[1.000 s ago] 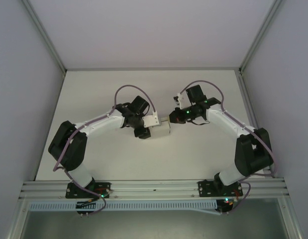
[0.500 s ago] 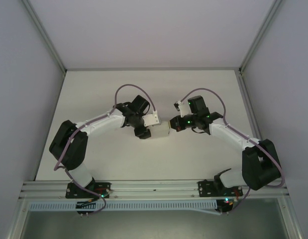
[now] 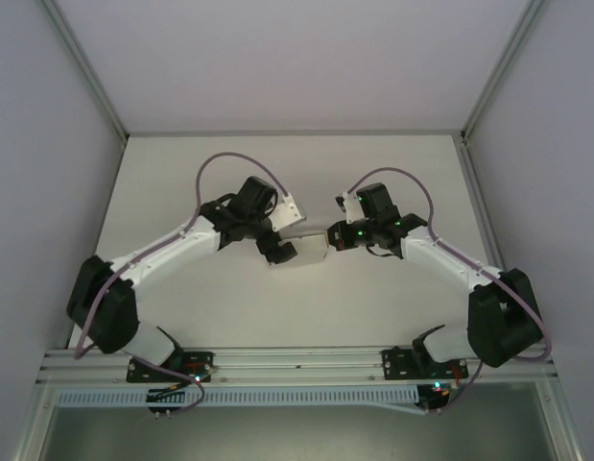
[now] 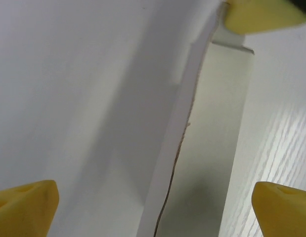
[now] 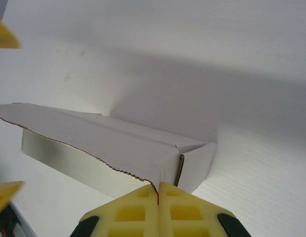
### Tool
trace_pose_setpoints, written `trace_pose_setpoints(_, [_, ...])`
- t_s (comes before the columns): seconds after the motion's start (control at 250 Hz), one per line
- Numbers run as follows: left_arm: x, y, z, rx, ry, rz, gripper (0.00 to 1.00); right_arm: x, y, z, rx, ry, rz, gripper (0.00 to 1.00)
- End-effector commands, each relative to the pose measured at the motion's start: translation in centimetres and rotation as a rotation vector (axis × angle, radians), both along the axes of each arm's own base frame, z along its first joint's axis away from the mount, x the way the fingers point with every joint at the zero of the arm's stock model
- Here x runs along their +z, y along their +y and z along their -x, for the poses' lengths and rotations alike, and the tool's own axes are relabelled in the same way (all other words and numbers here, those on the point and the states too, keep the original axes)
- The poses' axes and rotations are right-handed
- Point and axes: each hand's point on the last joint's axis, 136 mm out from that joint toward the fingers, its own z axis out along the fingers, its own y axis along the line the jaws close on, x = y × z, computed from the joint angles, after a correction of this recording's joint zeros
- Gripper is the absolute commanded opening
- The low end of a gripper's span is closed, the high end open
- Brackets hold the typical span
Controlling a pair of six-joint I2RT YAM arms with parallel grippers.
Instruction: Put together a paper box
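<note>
A low, rectangular, off-white paper box (image 3: 306, 252) lies on the matte white tabletop (image 3: 181, 182), a little nearer than its middle, between the two grippers. From the right wrist camera its top panel is folded down, with a ragged corrugated edge along one long side and a small end flap at the near corner.

The left arm rises from its base at the near edge and bends at an elbow far out to the left. Its white forearm runs up and to the right across the table. The wrist tips down so that the left gripper (image 3: 280, 250) points at the box's left end. Its jaws stand wide apart and hold nothing: in the left wrist view the yellow fingertips (image 4: 25, 206) sit at the two bottom corners, with the box's long edge running up between them.

The right arm mirrors this pose, with its elbow out to the right and its forearm slanting up and to the left. The right gripper (image 3: 331, 237) is at the box's right end. Its yellow pads (image 5: 128, 212) are pressed flat together, and the corner of the top panel runs into the seam between them, so they pinch that card edge.
</note>
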Motion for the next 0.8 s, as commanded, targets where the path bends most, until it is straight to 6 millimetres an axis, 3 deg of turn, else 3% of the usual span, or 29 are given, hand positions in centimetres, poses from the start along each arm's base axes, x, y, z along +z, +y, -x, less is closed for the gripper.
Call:
trace_pose_setpoints(0.0, [0.4,2.2,0.3,0.242,0.040,0.076,1.00,0.0,-0.5,0.2,-0.049,0.035,0.031,0.00])
trace_pose_setpoints(0.096, [0.5,3.1,1.2,0.283,0.052,0.113,0.98,-0.1,-0.5,0.3,-0.047,0.046,0.032,0.00])
trace_pose_setpoints(0.264, [0.5,3.6,1.0,0.322,0.041,0.121,0.81,0.0,-0.3,0.5,-0.034,0.049,0.037,0.00])
trace_pose_setpoints(0.407, [-0.7,3.5,0.4,0.341,0.075,0.092,0.47,-0.1,0.0,0.5,-0.029,0.055,0.037,0.00])
trace_pose_setpoints(0.563, [-1.1,3.1,0.6,0.328,0.104,0.093,0.17,-0.2,-0.1,0.4,-0.049,0.055,0.053,0.00])
trace_pose_setpoints(0.631, [-1.3,3.1,0.7,0.332,0.109,0.095,0.13,-0.3,-0.2,0.4,-0.056,0.056,0.067,0.00])
trace_pose_setpoints(0.719, [-1.4,3.0,0.6,0.361,0.128,0.107,0.00,-0.6,-0.1,0.6,-0.071,0.058,0.085,0.00])
trace_pose_setpoints(0.795, [-1.4,2.7,0.3,0.418,0.163,0.137,0.00,-1.0,-0.4,0.6,-0.115,0.055,0.128,0.00])
